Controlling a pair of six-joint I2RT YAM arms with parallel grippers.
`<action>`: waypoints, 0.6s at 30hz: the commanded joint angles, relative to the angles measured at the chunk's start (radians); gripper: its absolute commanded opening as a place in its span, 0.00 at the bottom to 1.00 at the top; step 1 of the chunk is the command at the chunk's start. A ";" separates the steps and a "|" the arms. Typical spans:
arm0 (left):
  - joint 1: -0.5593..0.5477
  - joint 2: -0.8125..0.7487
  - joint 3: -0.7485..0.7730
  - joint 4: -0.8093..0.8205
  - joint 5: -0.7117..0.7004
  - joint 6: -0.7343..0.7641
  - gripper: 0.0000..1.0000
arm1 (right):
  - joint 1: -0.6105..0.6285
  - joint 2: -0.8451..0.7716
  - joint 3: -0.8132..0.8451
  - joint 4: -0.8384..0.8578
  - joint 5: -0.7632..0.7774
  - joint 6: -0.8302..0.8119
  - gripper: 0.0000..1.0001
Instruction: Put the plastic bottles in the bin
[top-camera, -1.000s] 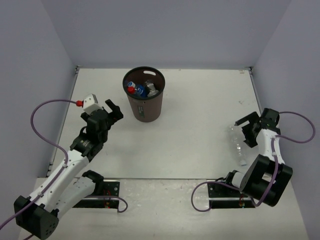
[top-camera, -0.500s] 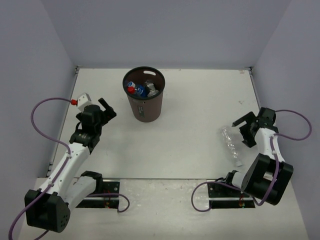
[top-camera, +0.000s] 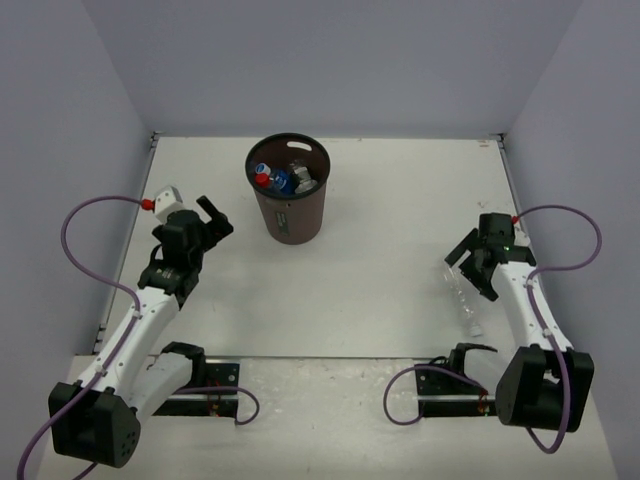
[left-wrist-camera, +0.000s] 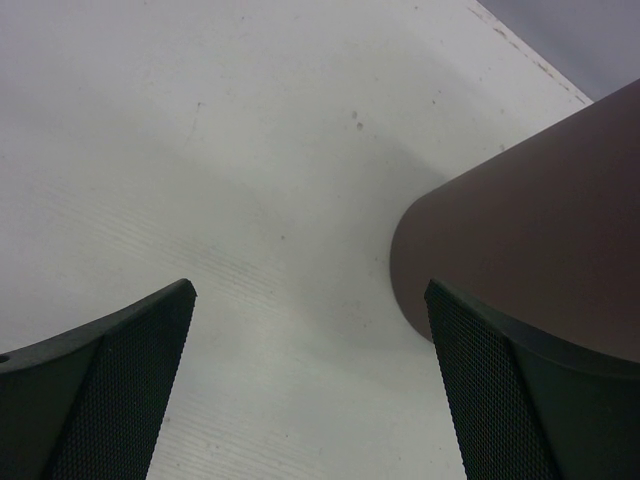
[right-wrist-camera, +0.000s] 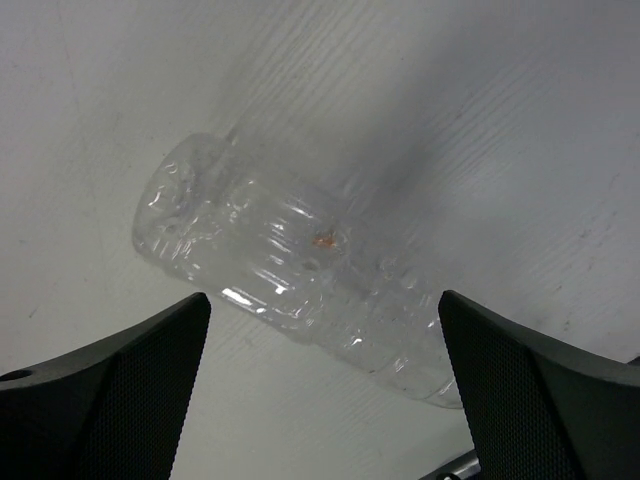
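Pickup is in hand: our right claw (top-camera: 470, 272), wide open and empty, hangs over the clear bottle (right-wrist-camera: 290, 265) by the tabletop's (top-camera: 400, 200) right edge. Next we lower and close.

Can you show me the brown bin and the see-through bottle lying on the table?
Round maroon-brown plastic bin (top-camera: 293, 215): top view, outer wall.
Plain clear plastic bottle (right-wrist-camera: 290, 270): right wrist view, ribbed middle.

White table (top-camera: 400, 200), matte, with faint specks and fine ridged texture in the left wrist view. Enclosed in plain pale lavender-grey: back wall (top-camera: 330, 60), left wall (top-camera: 50, 150), right wall (top-camera: 590, 120). Lighting even, shadows soft.
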 joint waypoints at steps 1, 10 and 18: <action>0.008 -0.014 -0.016 0.039 0.011 0.003 1.00 | 0.031 -0.098 0.075 -0.013 -0.008 -0.109 0.99; 0.008 -0.009 -0.020 0.049 0.024 0.016 1.00 | 0.129 0.032 0.169 -0.050 0.064 -0.305 0.99; 0.009 0.014 -0.013 0.057 -0.009 0.020 1.00 | 0.173 0.256 0.267 -0.186 0.393 -0.397 0.99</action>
